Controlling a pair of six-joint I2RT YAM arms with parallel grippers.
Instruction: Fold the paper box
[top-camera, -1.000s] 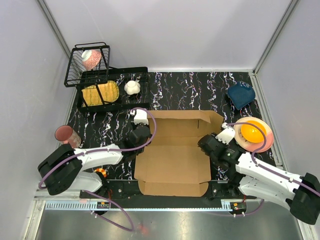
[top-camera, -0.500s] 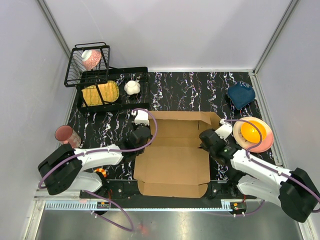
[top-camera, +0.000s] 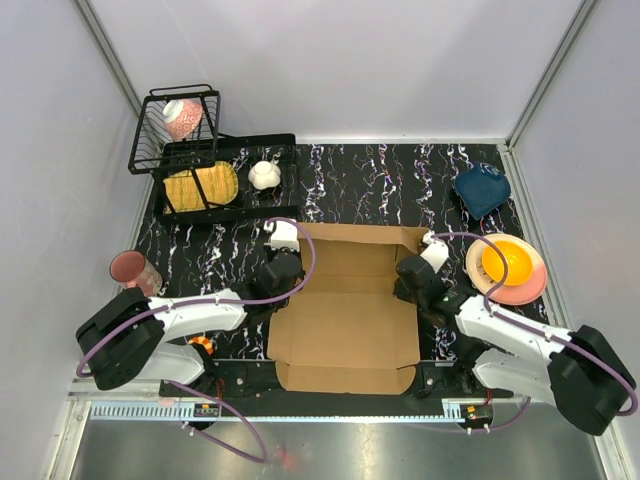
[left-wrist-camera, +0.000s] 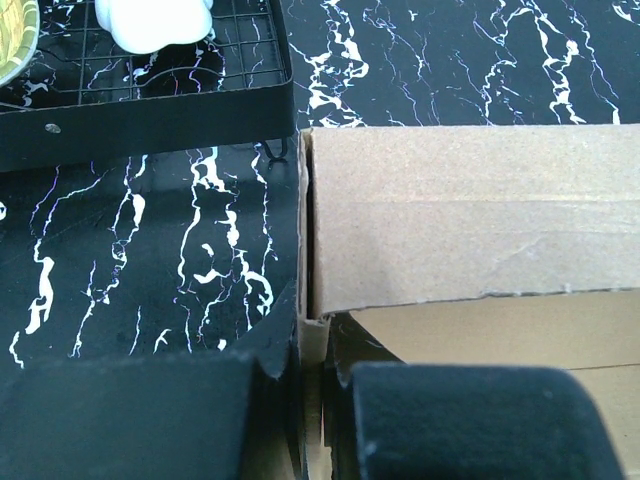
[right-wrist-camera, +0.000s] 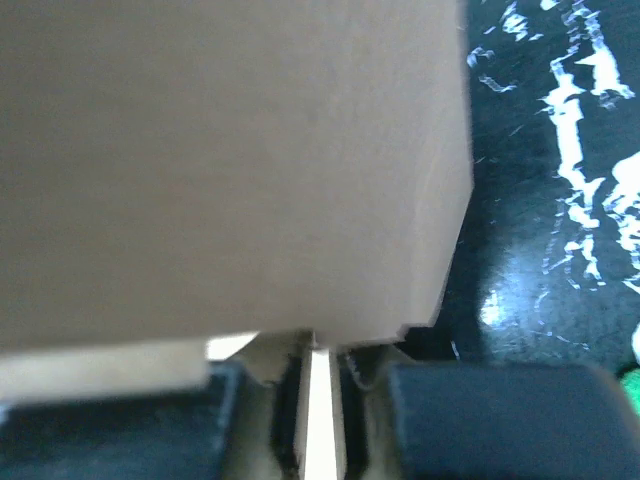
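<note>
The paper box (top-camera: 345, 320) is a brown cardboard sheet lying open on the black marbled table between both arms, its back wall and side flaps partly raised. My left gripper (top-camera: 283, 272) is shut on the box's left side flap. In the left wrist view, the flap's edge (left-wrist-camera: 318, 340) stands between the black fingers (left-wrist-camera: 130, 420) of that gripper (left-wrist-camera: 318, 350), with the back wall (left-wrist-camera: 470, 220) ahead. My right gripper (top-camera: 412, 275) is shut on the right side flap. In the right wrist view, a thin cardboard edge runs between the jaws of that gripper (right-wrist-camera: 320, 390), and blurred cardboard (right-wrist-camera: 230, 160) fills the frame.
A black wire rack (top-camera: 225, 180) at the back left holds a yellow item and a white object (top-camera: 264, 175). A wire basket (top-camera: 175, 125) stands behind it. A pink cup (top-camera: 131, 268) is at the left, a blue object (top-camera: 482, 190) at the back right, and a yellow bowl on a pink plate (top-camera: 505, 265) at the right.
My right gripper moved left and away from the arm bases to the box's right flap and shut on it. The flap now stands more upright. The left arm has not moved.
</note>
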